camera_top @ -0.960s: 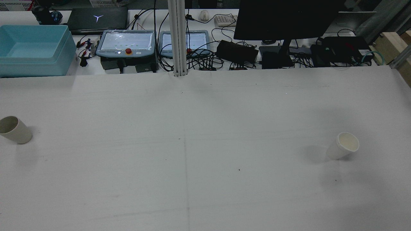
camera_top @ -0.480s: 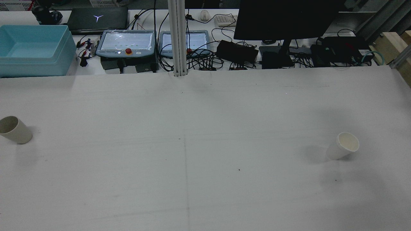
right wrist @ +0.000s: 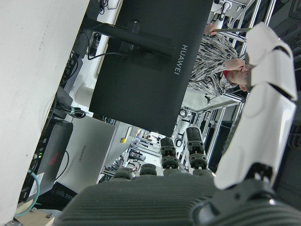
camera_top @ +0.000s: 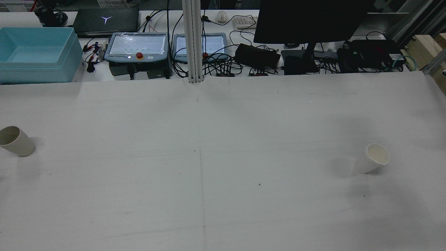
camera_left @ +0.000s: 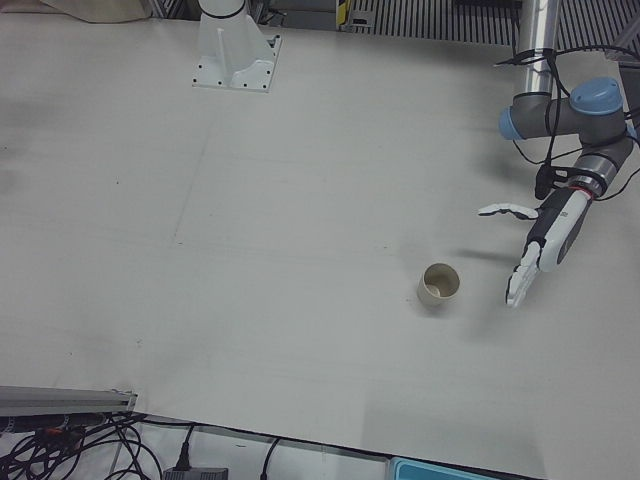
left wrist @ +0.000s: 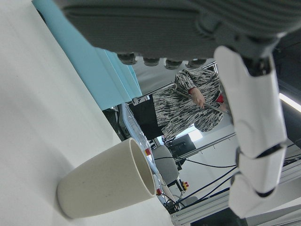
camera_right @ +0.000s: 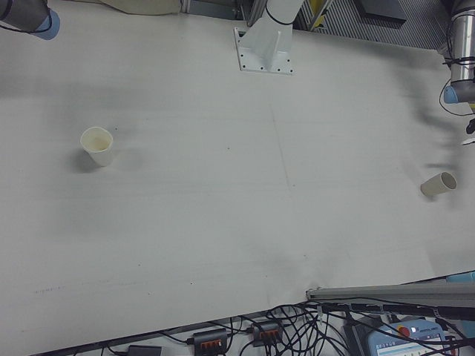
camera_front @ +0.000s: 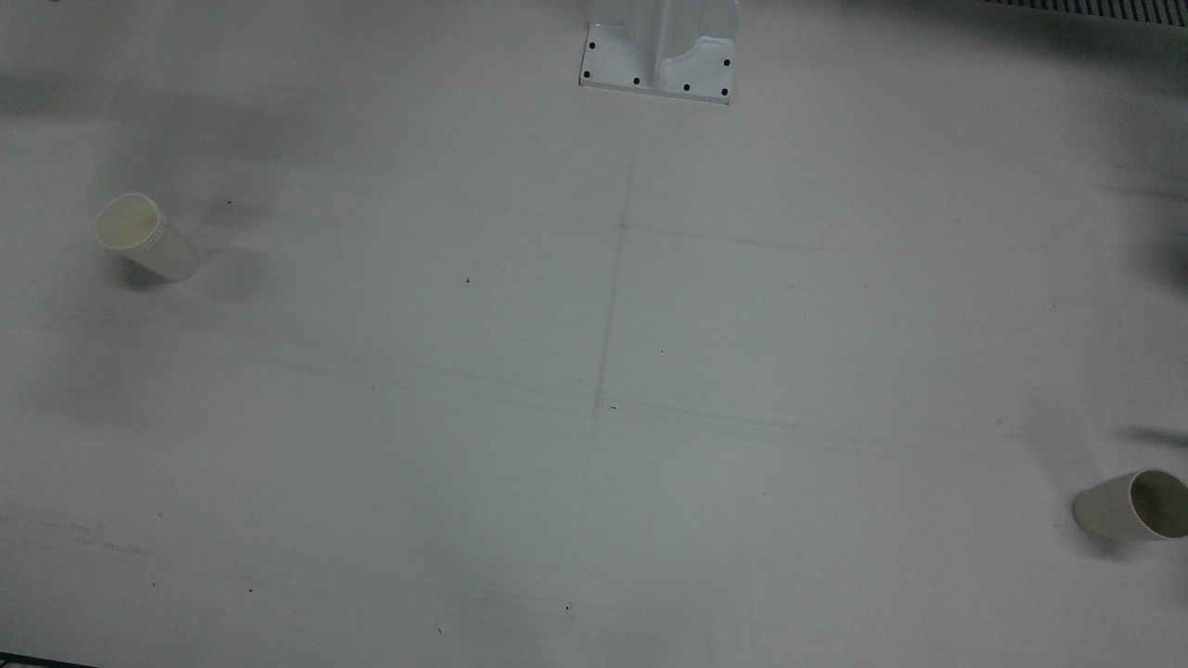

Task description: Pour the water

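Two paper cups are sitting upright on the white tabletop [camera_top: 223,139], way out at opposite ends. The beige cup [camera_left: 438,286] is standing on the robot's left side, mouth up, and it's looking empty from the left-front view. The white cup [camera_right: 97,145] is standing well apart on the right side; its inside is looking pale and I can't tell whether there's water in it.

The left robot hand [camera_left: 535,250] is hovering just beside the beige cup, on the cup's outer side toward the table edge, fingers spread wide and pointing nearly level, holding nothing. Its own camera is showing the cup close by, not touching yet.

The right robot hand [right wrist: 197,188] is only showing up in its own camera, fingers stretched out straight with nothing between them, so it's reading as open. No cup is showing in that view, so I can't say how far it is from the white one.

My guess: the left one is nearer its cup, so a sideways wrap around the upright wall is coming first.
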Robot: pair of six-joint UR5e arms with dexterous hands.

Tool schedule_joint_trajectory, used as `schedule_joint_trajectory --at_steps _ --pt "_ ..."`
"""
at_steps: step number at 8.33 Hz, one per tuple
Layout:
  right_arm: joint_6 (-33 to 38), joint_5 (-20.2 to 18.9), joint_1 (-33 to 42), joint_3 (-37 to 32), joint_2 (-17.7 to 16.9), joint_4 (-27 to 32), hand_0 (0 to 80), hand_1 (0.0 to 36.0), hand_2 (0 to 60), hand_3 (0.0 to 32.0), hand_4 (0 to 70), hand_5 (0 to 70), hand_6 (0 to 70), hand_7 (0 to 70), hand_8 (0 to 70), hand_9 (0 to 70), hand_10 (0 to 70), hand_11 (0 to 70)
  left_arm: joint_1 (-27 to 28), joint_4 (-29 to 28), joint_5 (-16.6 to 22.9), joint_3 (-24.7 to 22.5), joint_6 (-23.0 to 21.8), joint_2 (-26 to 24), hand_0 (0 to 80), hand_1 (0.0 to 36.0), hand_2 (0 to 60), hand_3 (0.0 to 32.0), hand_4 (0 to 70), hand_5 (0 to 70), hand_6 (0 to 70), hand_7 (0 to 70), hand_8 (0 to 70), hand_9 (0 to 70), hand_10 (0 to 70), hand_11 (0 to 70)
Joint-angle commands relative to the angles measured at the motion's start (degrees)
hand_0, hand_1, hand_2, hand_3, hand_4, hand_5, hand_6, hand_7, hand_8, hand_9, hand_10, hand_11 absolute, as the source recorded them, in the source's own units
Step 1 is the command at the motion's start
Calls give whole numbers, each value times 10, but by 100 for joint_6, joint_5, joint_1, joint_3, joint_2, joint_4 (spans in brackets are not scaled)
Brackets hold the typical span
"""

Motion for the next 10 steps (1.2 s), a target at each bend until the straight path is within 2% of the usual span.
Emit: schedule_joint_trajectory --at_steps 1,5,6,8,10 --pt "-4 -20 -31 21 1 -18 483 174 179 0 67 237 83 155 6 17 0 5 486 349 -16 107 389 -399 487 200 190 0 0 0 0 12 0 0 0 0" --pt "-22 -29 -66 39 -8 -18 487 181 180 0 64 246 83 154 6 16 0 1 496 158 -165 817 407 -716 478 191 182 0 0 0 0 0 0 0 0 0" --pt "-22 -38 -92 39 -8 -18 486 181 179 0 62 244 81 154 6 16 0 0 522 60 -427 941 407 -734 480 196 184 0 0 0 0 0 0 0 0 0" --pt "-22 -20 -110 47 -8 -18 490 184 184 0 72 251 88 162 7 18 0 0 1003 -2 -955 1012 398 -734 477 190 175 0 0 0 0 0 0 0 0 0" --pt "-22 -20 -119 47 -8 -18 488 183 184 0 74 250 88 160 7 18 0 0 1452 -11 -1263 1030 398 -769 472 180 169 0 0 0 0 0 0 0 0 0"
